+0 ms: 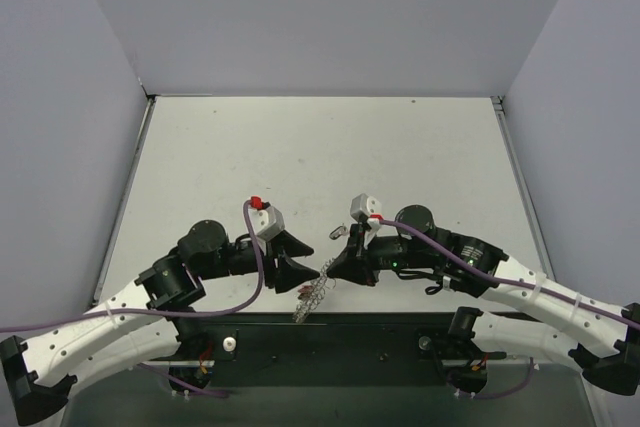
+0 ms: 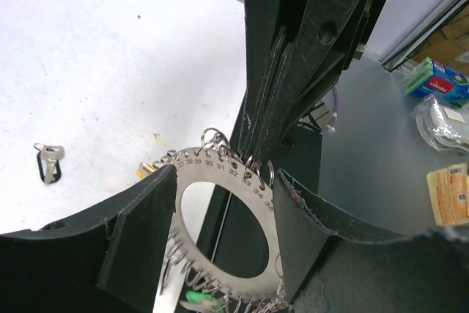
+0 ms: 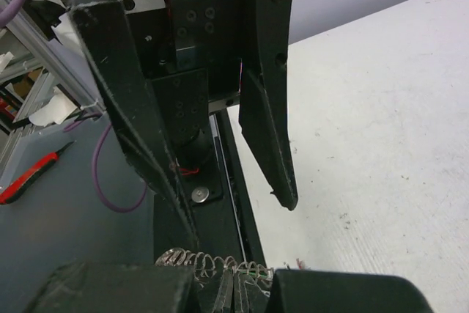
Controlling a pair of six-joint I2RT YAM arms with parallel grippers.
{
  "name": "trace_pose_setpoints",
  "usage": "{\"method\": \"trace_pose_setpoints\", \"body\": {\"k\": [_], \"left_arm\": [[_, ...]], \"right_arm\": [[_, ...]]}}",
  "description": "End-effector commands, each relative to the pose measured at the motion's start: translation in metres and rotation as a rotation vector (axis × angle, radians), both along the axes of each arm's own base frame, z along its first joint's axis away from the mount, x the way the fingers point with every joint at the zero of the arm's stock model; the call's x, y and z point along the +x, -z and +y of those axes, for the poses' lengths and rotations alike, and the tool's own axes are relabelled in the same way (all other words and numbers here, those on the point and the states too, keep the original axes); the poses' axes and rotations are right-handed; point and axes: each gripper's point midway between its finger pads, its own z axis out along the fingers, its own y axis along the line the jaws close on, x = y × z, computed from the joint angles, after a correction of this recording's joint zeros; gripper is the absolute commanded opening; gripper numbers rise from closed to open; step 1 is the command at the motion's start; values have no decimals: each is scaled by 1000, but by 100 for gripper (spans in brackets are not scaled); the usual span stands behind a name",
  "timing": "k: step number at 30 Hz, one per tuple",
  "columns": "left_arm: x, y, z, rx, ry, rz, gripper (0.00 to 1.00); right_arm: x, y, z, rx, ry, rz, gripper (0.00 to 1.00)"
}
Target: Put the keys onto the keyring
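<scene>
Holding: right gripper (image 2: 253,153) clenched on keyring (image 2: 227,172) rim, steadying it for me
Left gripper (image 2: 223,199): jaws apart, flanking the keyring; contact I cannot tell
Key (image 2: 50,157): loose on table (image 2: 95,56), well apart

A white table top (image 1: 330,147), matt and flecked with a few dark specks, sits inside 3 plain pale grey walls: a back wall (image 1: 330,17), a left wall (image 1: 60,127) and a right wall (image 1: 590,127). A black strip (image 1: 330,347) runs along its near edge. Beside the table, a grey surface (image 2: 366,159) carries a green packet (image 2: 437,80), a clear bag (image 2: 440,126) and an orange-printed packet (image 2: 448,194). The right wrist view shows a red-handled tool (image 3: 29,179) on a grey-blue surface (image 3: 66,232). The light is even and soft.
</scene>
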Motion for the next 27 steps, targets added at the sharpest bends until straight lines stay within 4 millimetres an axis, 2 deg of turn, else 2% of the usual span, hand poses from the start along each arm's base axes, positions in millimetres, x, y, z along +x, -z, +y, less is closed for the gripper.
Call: {"method": "trace_pose_setpoints", "body": {"k": [1,2,8,15,19,21,27], "left_arm": [[5,-33,3,-80,-17,-85,60],[3,-41,2,-108,4,-104,58],[-8,-42,-7,-118,94,-99,54],[-11,-46,-11,-125,130,-112,47],[-12,-46,-12,-132,139,-109,47],[-11,-46,-12,-139,132,-108,47],[0,-64,0,-207,19,-135,50]], "right_arm": [[-6,-51,4,141,-53,-82,0],[-6,-54,3,147,-53,-85,0],[-6,-60,5,160,-59,-98,0],[-3,-65,5,176,-49,-112,0],[-4,-67,2,187,-40,-117,0],[-1,-74,3,219,-24,-137,0],[8,-94,-8,388,84,-176,0]]}}
